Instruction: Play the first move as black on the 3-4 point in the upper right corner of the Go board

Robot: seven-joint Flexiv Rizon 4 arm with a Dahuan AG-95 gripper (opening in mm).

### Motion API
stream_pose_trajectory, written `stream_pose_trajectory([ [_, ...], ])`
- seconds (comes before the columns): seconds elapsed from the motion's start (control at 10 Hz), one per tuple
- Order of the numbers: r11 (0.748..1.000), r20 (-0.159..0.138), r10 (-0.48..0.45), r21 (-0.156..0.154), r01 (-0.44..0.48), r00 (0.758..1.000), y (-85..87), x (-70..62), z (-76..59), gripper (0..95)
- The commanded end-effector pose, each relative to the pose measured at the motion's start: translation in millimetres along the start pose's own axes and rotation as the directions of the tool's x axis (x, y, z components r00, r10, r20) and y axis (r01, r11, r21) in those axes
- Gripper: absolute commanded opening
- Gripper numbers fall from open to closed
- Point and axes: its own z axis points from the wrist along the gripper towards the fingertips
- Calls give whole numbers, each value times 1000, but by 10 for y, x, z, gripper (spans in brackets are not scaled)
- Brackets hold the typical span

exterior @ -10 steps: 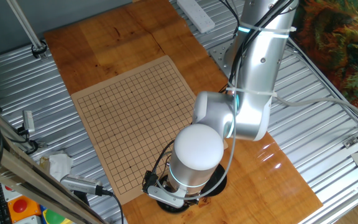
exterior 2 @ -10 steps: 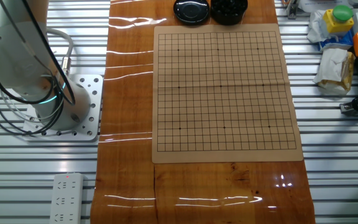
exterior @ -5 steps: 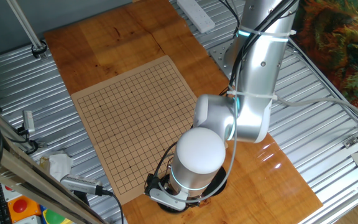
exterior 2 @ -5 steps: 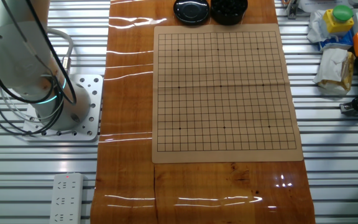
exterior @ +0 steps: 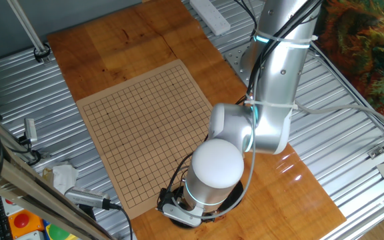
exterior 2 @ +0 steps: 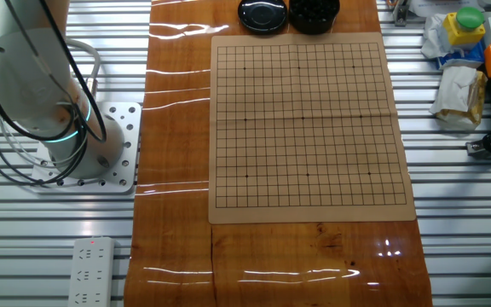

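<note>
The arm (exterior: 272,100) has edged slightly toward the black bowl (exterior 2: 314,14) of stones, seemingly to fetch one, while the board (exterior 2: 305,128) lies bare; its body hides the gripper, so I cannot tell the fingers' state.

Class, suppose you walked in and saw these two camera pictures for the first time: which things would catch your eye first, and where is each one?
First comes the big silver arm, bent low over the near edge of the tabletop so its white end cap hides the gripper. Next is the board, a tan gridded sheet lying flat with no stones on it. At its far edge sit a round black lid and a black bowl.
</note>
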Motion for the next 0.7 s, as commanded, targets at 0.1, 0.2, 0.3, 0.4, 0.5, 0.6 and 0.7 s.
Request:
stream_pose_trajectory([
  [0.1, 1000, 1, 1, 2, -1, 1000, 0, -2, 14, 380],
  [0.2, 1000, 0, 1, 2, -1, 1000, 1, -3, 14, 380],
  [0.3, 1000, 0, 1, 2, -1, 1000, 1, -3, 14, 380],
  [0.4, 1000, 1, 0, 2, 0, 1000, 1, -3, 14, 380],
  [0.5, 1000, 1, 2, 2, -2, 1000, 1, -3, 14, 380],
  [0.6, 1000, 0, 0, 2, 0, 1000, 1, -3, 14, 380],
  [0.7, 1000, 2, 6, 1, -6, 1000, 1, -3, 11, 380],
])
